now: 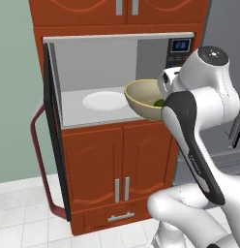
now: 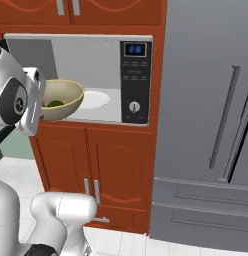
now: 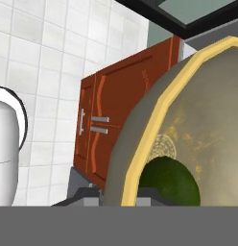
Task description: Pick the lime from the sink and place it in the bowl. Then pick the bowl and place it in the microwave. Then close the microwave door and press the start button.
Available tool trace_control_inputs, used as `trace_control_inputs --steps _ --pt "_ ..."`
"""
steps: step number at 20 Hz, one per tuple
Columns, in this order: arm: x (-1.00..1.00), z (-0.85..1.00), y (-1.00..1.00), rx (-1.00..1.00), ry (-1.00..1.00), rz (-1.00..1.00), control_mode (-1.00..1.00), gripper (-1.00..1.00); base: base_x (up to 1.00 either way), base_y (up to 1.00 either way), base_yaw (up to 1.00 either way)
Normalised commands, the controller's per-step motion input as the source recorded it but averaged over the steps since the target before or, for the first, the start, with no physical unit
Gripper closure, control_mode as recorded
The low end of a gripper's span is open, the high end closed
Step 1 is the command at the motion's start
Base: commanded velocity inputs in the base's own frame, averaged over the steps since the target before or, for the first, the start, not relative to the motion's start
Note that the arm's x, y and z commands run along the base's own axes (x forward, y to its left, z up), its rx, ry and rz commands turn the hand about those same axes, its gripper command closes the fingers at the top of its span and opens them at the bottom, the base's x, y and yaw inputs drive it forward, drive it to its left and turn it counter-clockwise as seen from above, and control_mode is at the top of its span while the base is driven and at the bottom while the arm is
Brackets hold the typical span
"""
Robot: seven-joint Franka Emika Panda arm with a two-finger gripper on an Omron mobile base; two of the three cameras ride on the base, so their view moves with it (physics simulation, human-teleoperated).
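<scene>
The olive-tan bowl (image 1: 143, 99) (image 2: 63, 97) (image 3: 207, 120) hangs in the air just in front of the open microwave (image 1: 97, 63) (image 2: 96, 60), level with its floor. The dark green lime (image 1: 159, 102) (image 2: 55, 104) (image 3: 169, 180) lies inside the bowl. My gripper (image 3: 118, 197) (image 2: 42, 106) is shut on the bowl's near rim, its fingers mostly hidden by the bowl and my arm. Inside the microwave the white turntable (image 1: 105, 100) (image 2: 93, 99) is bare. The microwave door (image 1: 54, 126) stands swung wide to the left, its dark red handle (image 1: 39, 160) pointing outward.
The black control panel (image 1: 179, 51) (image 2: 135, 82) sits right of the cavity. A grey fridge (image 2: 206, 125) stands to the right. Orange-brown cabinets (image 1: 117, 164) (image 2: 96, 165) (image 3: 116, 129) lie below and above the microwave, over a white tiled floor (image 1: 25, 223).
</scene>
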Motion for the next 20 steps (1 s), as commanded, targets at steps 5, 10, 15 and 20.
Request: trace_control_inputs --steps 5,10,15,20 --pt "0.0 0.0 0.0 0.0 0.0 0.0 1.0 1.0 0.01 0.0 0.01" --pt "0.0 0.0 0.0 0.0 0.0 0.0 1.0 1.0 0.03 0.0 0.0" --pt "0.02 -0.03 0.0 0.0 0.0 0.0 -1.0 1.0 0.03 0.0 0.0" --pt "0.5 -0.34 0.0 -0.01 0.0 0.04 -1.0 1.0 0.0 0.0 0.0"
